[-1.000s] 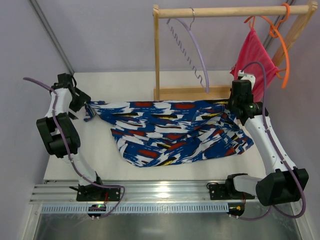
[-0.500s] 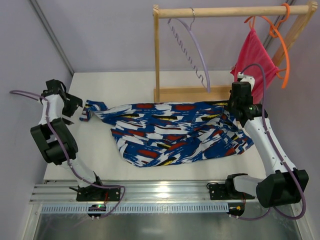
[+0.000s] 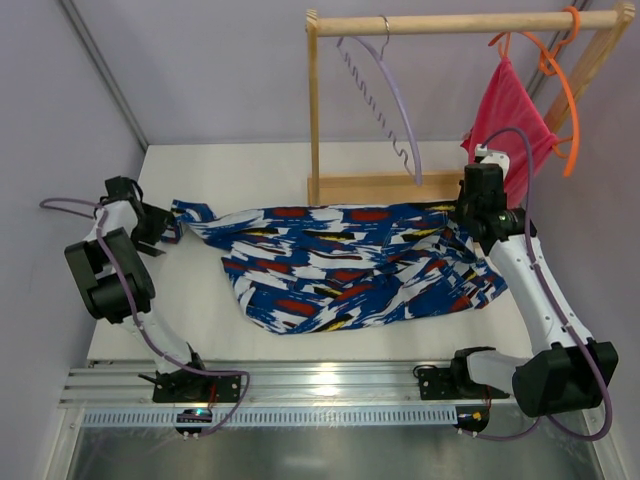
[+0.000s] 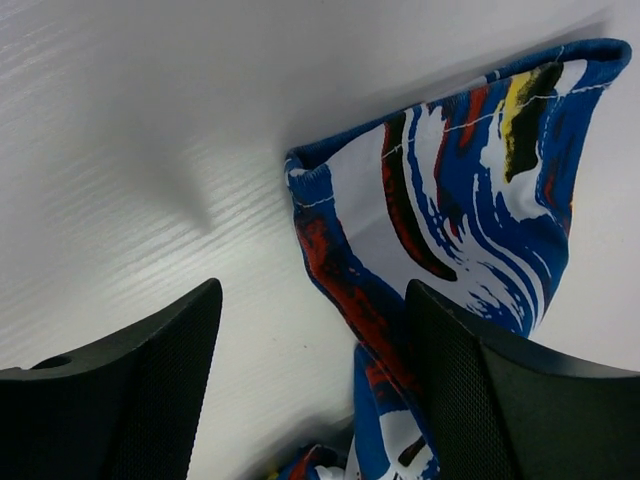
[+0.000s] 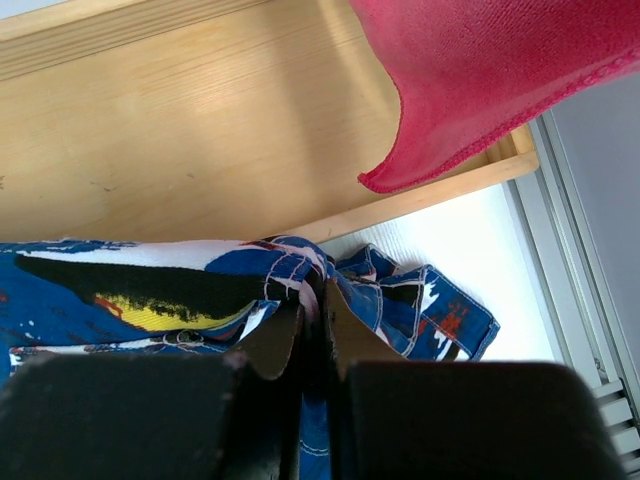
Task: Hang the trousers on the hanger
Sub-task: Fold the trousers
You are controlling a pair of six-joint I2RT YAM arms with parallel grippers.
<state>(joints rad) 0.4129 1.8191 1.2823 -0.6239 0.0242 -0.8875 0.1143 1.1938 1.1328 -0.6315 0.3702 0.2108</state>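
Sprawling across the bench (image 3: 250, 170), the trousers (image 3: 340, 265) are seen mid-frame from above. One cuff is laid between and just ahead of the spread fingers of the left claw (image 4: 312, 290), which is released (nothing is pinched). At centre-right, the other end is grasped by the clenched right claw (image 5: 312, 305). The hanger (image 3: 385, 100) is hung at upper centre.

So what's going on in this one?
Two arms are working on the trousers, which lie spread across the table. The right gripper is shut on their end beside the wooden rack base. The left gripper is open at the opposite end, with fabric lying between its fingers, unclamped. The hanger hangs on the rail, with nothing on it.
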